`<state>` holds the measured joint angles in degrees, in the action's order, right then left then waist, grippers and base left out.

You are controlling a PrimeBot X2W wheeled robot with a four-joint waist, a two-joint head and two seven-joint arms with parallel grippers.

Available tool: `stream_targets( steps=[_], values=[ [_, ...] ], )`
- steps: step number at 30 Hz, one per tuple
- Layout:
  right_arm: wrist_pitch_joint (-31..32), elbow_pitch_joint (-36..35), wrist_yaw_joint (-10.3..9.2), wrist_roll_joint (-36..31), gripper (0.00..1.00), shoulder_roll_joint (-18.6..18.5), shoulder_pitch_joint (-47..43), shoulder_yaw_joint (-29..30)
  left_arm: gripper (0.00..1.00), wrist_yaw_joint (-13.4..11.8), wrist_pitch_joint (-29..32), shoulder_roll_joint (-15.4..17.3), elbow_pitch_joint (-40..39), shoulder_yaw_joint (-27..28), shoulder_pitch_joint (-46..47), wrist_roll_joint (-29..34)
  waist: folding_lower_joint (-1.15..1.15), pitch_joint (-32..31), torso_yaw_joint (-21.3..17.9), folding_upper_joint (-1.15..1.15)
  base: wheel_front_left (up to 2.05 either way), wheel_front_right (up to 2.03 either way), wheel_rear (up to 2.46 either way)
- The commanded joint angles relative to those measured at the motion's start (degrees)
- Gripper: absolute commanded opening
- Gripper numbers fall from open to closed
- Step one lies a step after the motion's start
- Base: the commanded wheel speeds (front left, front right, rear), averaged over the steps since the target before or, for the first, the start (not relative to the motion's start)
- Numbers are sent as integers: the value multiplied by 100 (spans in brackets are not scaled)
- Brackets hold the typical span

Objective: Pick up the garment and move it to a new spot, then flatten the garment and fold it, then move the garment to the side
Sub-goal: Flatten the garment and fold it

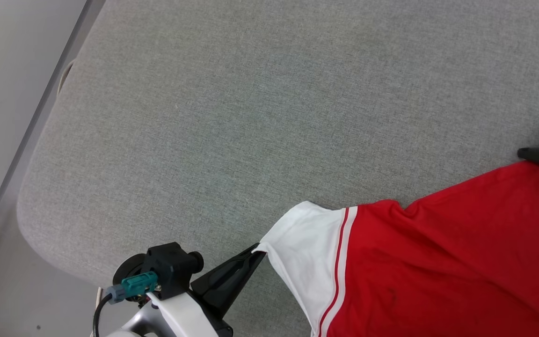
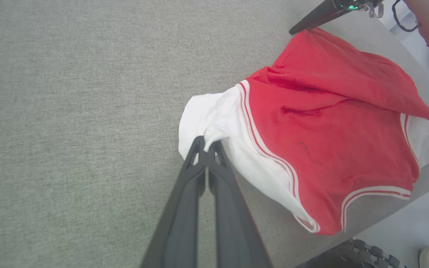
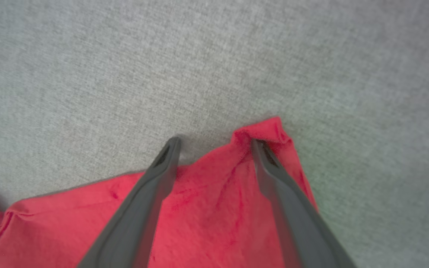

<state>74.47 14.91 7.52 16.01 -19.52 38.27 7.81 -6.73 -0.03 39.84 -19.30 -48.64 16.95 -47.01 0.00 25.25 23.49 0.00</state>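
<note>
Inspecting, you found the red T-shirt [image 1: 438, 262] rumpled on the grey worktop [image 1: 251, 117]; left claw [image 2: 205, 143] pinched its white sleeve [image 2: 207, 115], right claw [image 3: 214, 143] spread at a red corner [image 3: 272, 130]. Flattening, folding apparently remained.

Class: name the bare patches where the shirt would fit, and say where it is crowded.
Free: the grey top left of and beyond the garment, to its rounded edge. Crowded: lower right, where left claw and right claw meet it.

No text, label, brand, number or sign is readable; the garment [image 2: 330, 123] shows plain red-and-white fabric.
</note>
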Motion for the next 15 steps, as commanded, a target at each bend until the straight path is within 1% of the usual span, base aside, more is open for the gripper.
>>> stream_targets(
  steps=[1,2,6,15],
  values=[
    [93,275,-7,-46,47,-8,-355,-62,0,-1,-34,-14,1,24,59,5,0,4,10,0,0,0,0],
    [110,324,-7,-40,0,-26,-436,-87,0,-3,-35,-9,6,32,57,-9,0,4,17,0,0,0,0],
    [-41,394,-7,33,0,-29,-578,-121,0,5,-66,-4,50,31,43,-30,0,-39,24,0,0,0,0],
    [-777,432,-6,224,0,86,-181,-76,0,-33,-168,17,135,111,-33,-97,0,-384,-160,0,0,0,0]
  ],
)
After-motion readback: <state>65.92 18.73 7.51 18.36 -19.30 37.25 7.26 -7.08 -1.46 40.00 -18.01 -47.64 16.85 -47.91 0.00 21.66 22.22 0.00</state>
